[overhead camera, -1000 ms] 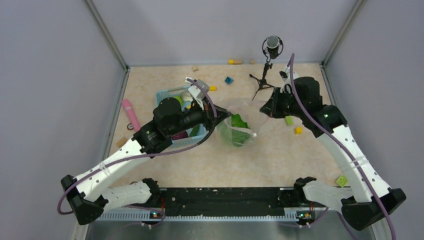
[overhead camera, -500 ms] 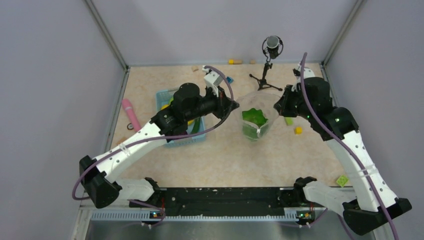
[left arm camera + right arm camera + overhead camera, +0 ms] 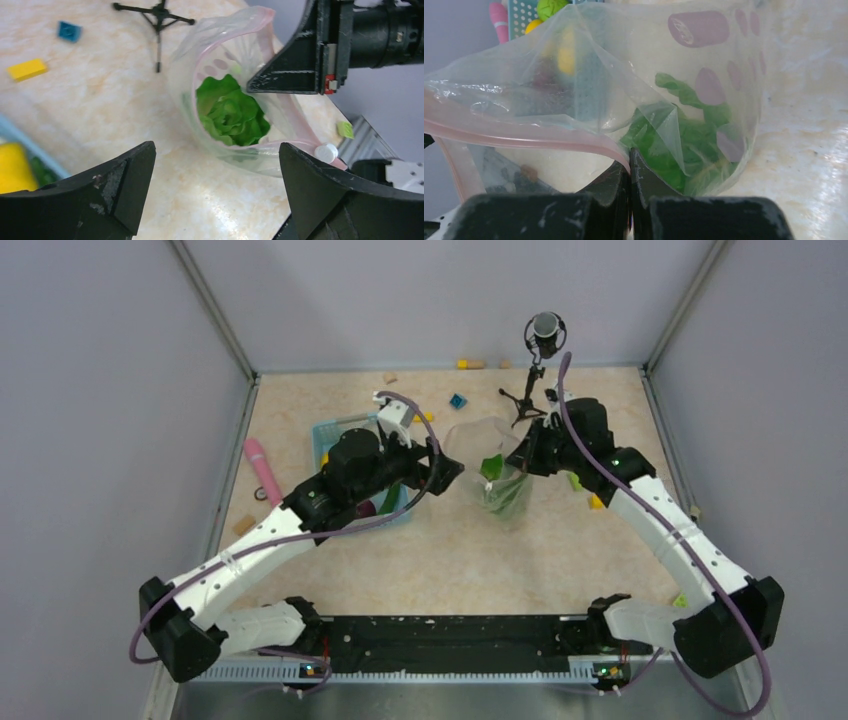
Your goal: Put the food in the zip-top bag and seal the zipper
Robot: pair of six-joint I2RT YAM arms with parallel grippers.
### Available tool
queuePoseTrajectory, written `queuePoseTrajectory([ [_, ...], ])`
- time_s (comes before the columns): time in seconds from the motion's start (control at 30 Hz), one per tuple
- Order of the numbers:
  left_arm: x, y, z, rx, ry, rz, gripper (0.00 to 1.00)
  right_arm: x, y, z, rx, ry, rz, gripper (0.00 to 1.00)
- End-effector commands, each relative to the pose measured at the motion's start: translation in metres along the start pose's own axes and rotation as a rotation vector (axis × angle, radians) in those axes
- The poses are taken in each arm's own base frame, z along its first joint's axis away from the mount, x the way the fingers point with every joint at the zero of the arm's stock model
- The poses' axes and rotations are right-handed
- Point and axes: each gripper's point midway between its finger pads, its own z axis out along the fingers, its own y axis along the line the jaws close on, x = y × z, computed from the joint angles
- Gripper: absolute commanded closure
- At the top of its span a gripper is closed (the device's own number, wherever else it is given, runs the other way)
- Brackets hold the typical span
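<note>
The zip-top bag (image 3: pixel 478 445) stands open-mouthed on the table with the leafy green lettuce (image 3: pixel 231 111) inside it. My right gripper (image 3: pixel 522 456) is shut on the pink zipper (image 3: pixel 524 137) at the bag's right rim, and its jaws (image 3: pixel 630 156) pinch the strip. My left gripper (image 3: pixel 216 150) hangs wide open just left of the bag, holding nothing, apart from the plastic. A white slider (image 3: pixel 326 151) sits on the zipper end. More food lies in the blue basket (image 3: pixel 335 430): a green lime (image 3: pixel 551 7) and a yellow piece (image 3: pixel 12 167).
A microphone on a small tripod (image 3: pixel 535 370) stands behind the bag. A pink stick (image 3: pixel 262 468) lies left of the basket. Small coloured blocks are scattered at the back (image 3: pixel 457 400) and right of the bag (image 3: pixel 596 501). Grey walls enclose the table.
My left gripper has opened and drawn back left from the bag's rim. The right gripper, still shut on the zipper, has come down a little.
</note>
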Motion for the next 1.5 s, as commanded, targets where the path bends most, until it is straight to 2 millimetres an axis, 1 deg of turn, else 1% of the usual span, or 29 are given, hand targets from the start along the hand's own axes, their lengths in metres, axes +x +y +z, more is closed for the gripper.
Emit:
queuePoseTrajectory([
  [0.0, -0.019, 0.042, -0.038, -0.235, -0.141, -0.059, 0.02, -0.035, 0.040, 0.006, -0.199, -0.127, 0.025, 1.00],
  [0.13, -0.016, 0.061, -0.072, -0.338, -0.196, -0.107, 0.02, -0.044, 0.054, 0.011, -0.281, -0.172, 0.013, 1.00],
  [0.2, -0.014, 0.076, -0.088, -0.423, -0.226, -0.127, 0.02, -0.049, 0.062, 0.013, -0.317, -0.182, -0.001, 1.00],
  [0.3, -0.005, 0.111, -0.107, -0.597, -0.242, -0.158, 0.01, -0.055, 0.073, 0.016, -0.354, -0.185, -0.039, 1.00],
  [0.37, 0.003, 0.138, -0.112, -0.684, -0.228, -0.188, 0.02, -0.054, 0.072, 0.021, -0.353, -0.176, -0.055, 1.00],
  [0.43, 0.015, 0.162, -0.105, -0.708, -0.182, -0.224, 0.02, -0.051, 0.069, 0.023, -0.344, -0.165, -0.067, 1.00],
  [0.47, 0.017, 0.169, -0.101, -0.703, -0.174, -0.235, 0.02, -0.049, 0.067, 0.024, -0.339, -0.158, -0.071, 1.00],
  [0.5, 0.024, 0.179, -0.093, -0.706, -0.142, -0.241, 0.02, -0.046, 0.065, 0.025, -0.332, -0.148, -0.077, 1.00],
  [0.6, 0.035, 0.196, -0.070, -0.679, -0.067, -0.222, 0.02, -0.038, 0.058, 0.026, -0.309, -0.123, -0.103, 1.00],
  [0.73, 0.055, 0.221, -0.042, -0.635, 0.027, -0.247, 0.02, -0.023, 0.045, 0.030, -0.263, -0.069, -0.108, 1.00],
  [0.83, 0.075, 0.246, -0.031, -0.687, 0.099, -0.252, 0.02, -0.016, 0.041, 0.030, -0.255, -0.053, -0.108, 1.00],
  [0.93, 0.092, 0.264, -0.023, -0.734, 0.172, -0.271, 0.02, -0.014, 0.040, 0.029, -0.252, -0.047, -0.107, 1.00],
  [1.07, 0.103, 0.276, -0.011, -0.731, 0.215, -0.276, 0.03, -0.011, 0.038, 0.032, -0.249, -0.036, -0.103, 1.00],
  [1.13, 0.111, 0.275, 0.001, -0.679, 0.253, -0.285, 0.07, -0.010, 0.038, 0.033, -0.252, -0.029, -0.103, 1.00],
  [1.2, 0.115, 0.276, 0.010, -0.656, 0.280, -0.298, 0.13, -0.009, 0.038, 0.034, -0.255, -0.022, -0.101, 1.00],
  [1.3, 0.125, 0.283, 0.015, -0.666, 0.316, -0.309, 0.21, -0.008, 0.038, 0.033, -0.256, -0.021, -0.104, 1.00],
  [1.4, 0.132, 0.287, 0.016, -0.679, 0.325, -0.309, 0.29, -0.008, 0.036, 0.033, -0.242, -0.027, -0.110, 1.00],
  [1.47, 0.135, 0.289, 0.015, -0.688, 0.327, -0.308, 0.31, -0.008, 0.034, 0.033, -0.232, -0.029, -0.112, 1.00],
])
